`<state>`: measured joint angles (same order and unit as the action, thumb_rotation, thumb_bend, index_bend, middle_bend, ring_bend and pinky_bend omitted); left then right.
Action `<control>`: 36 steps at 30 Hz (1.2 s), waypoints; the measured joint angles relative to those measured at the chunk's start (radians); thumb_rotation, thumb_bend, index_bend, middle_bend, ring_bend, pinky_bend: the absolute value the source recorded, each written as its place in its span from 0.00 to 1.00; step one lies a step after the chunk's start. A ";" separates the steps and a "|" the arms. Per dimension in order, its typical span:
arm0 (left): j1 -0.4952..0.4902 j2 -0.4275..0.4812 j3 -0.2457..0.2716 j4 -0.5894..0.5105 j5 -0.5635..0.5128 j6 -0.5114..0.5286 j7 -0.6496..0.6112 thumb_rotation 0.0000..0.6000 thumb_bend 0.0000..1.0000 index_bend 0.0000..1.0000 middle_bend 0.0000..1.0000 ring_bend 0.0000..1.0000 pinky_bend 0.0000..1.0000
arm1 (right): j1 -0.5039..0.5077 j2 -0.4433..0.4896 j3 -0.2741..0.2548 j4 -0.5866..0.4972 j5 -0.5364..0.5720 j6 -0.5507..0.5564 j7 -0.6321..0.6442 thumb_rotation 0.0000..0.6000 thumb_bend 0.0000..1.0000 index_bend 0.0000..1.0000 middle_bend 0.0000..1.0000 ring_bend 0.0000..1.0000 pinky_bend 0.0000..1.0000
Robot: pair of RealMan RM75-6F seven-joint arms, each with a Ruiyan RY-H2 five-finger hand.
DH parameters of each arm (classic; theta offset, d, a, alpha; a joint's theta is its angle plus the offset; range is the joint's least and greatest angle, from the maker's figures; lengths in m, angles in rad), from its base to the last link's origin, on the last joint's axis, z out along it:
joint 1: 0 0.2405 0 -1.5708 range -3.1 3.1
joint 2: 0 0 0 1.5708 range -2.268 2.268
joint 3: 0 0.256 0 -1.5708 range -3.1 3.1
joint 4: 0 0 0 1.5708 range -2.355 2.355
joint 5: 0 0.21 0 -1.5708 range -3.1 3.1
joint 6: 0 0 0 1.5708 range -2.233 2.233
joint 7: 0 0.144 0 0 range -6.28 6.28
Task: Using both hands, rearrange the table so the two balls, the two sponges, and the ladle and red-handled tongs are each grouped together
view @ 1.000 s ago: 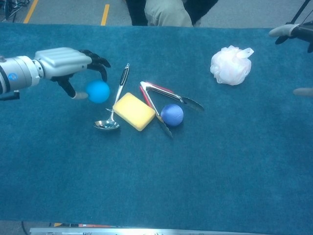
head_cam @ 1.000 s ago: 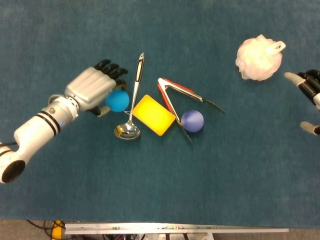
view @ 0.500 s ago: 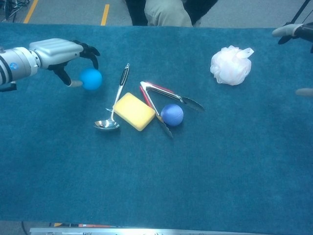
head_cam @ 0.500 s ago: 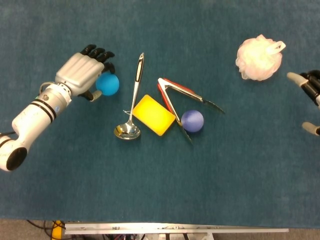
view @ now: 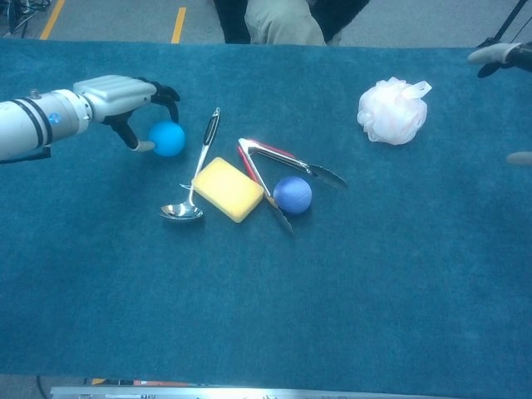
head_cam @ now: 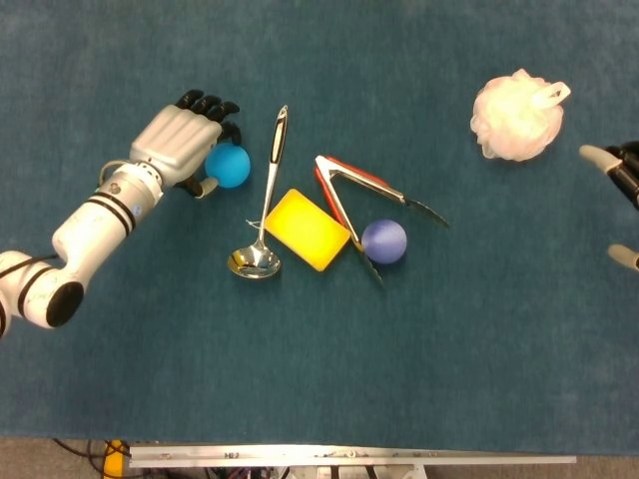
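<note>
My left hand (head_cam: 180, 150) (view: 116, 96) curls over the light blue ball (head_cam: 229, 166) (view: 167, 139), which sits between its thumb and dark fingertips, left of the ladle's handle. The ladle (head_cam: 266, 200) (view: 194, 170) lies upright in the view, bowl nearest me. A yellow sponge (head_cam: 306, 229) (view: 227, 189) lies against it. Red-handled tongs (head_cam: 357, 196) (view: 274, 169) lie open beside the sponge, with the dark blue ball (head_cam: 384, 240) (view: 293, 194) between their arms. The white mesh sponge (head_cam: 516, 115) (view: 391, 111) sits far right. My right hand (head_cam: 621, 205) (view: 509, 58) shows at the right edge, fingers spread and empty.
The teal cloth (head_cam: 319, 379) covers the whole table, and its front edge (head_cam: 349, 457) runs along the bottom. A seated person's legs (view: 278, 21) are behind the far edge.
My left hand carried the light blue ball up and left away from the ladle bowl, then shifted slightly right toward the ladle handle. The right hand drifted a little further right.
</note>
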<state>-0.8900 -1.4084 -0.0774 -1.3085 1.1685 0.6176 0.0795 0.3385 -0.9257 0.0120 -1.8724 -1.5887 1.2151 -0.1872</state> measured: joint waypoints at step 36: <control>0.013 0.112 -0.011 -0.154 -0.032 0.034 0.006 1.00 0.32 0.18 0.05 0.06 0.00 | -0.011 0.002 0.008 0.019 -0.016 0.015 0.033 1.00 0.03 0.14 0.26 0.20 0.38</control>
<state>-0.8768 -1.2962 -0.0885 -1.4627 1.1369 0.6512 0.0859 0.3274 -0.9235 0.0197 -1.8537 -1.6045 1.2296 -0.1539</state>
